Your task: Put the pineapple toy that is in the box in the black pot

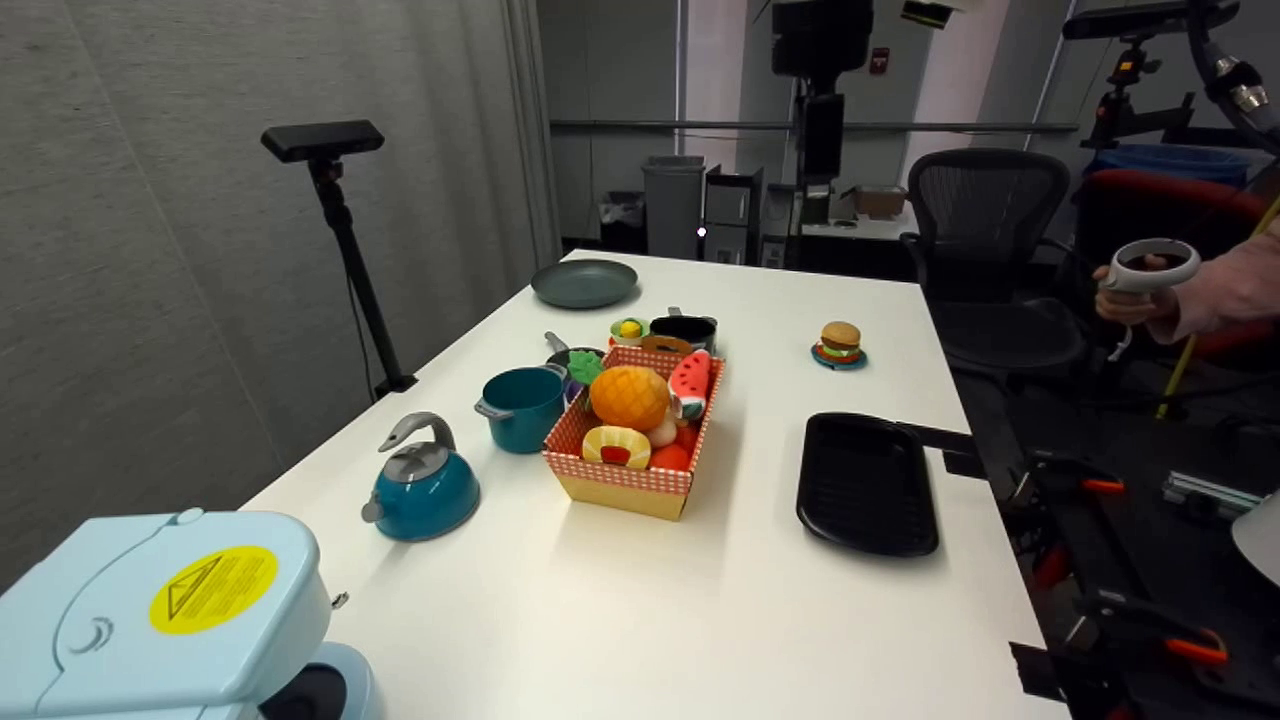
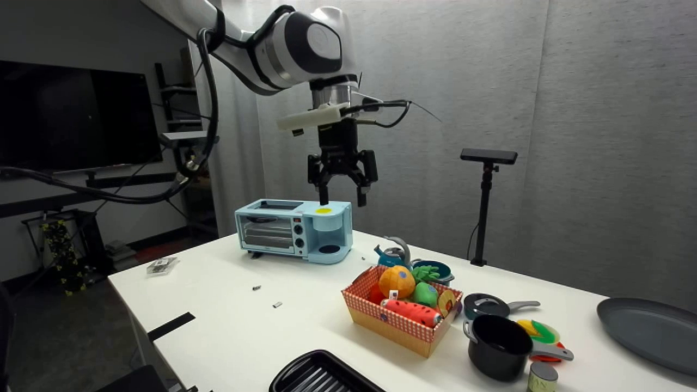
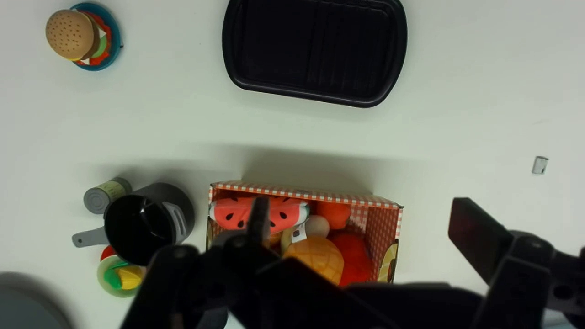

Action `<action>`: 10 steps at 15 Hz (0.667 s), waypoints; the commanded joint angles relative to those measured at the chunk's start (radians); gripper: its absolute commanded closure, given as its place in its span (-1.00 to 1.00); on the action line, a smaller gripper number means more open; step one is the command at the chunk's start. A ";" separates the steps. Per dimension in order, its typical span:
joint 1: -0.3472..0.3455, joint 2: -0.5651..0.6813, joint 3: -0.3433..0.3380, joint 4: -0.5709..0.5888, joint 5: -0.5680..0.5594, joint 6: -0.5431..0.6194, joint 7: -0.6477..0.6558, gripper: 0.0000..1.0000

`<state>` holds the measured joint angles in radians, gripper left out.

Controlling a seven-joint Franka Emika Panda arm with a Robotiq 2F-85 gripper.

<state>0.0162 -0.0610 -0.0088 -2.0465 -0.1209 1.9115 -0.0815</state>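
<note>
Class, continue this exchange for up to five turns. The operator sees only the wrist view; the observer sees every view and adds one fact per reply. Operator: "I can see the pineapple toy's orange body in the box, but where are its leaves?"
Observer: In both exterior views, the pineapple toy has its green leaves on the side of the box nearest the teal pot.
Operator: Thanks. How high am I?
Observer: In an exterior view, the gripper hangs well above the table.
Operator: Is anything else standing near that teal pot?
Observer: Yes, a teal kettle, seen in both exterior views.
</note>
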 commanded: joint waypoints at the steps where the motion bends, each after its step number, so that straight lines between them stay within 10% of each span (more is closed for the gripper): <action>1: -0.004 0.083 0.005 0.060 0.011 0.003 0.029 -1.00; 10: -0.016 0.176 -0.005 0.093 0.041 -0.024 0.023 -1.00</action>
<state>0.0140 0.0942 -0.0139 -1.9897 -0.1199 1.9125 -0.0526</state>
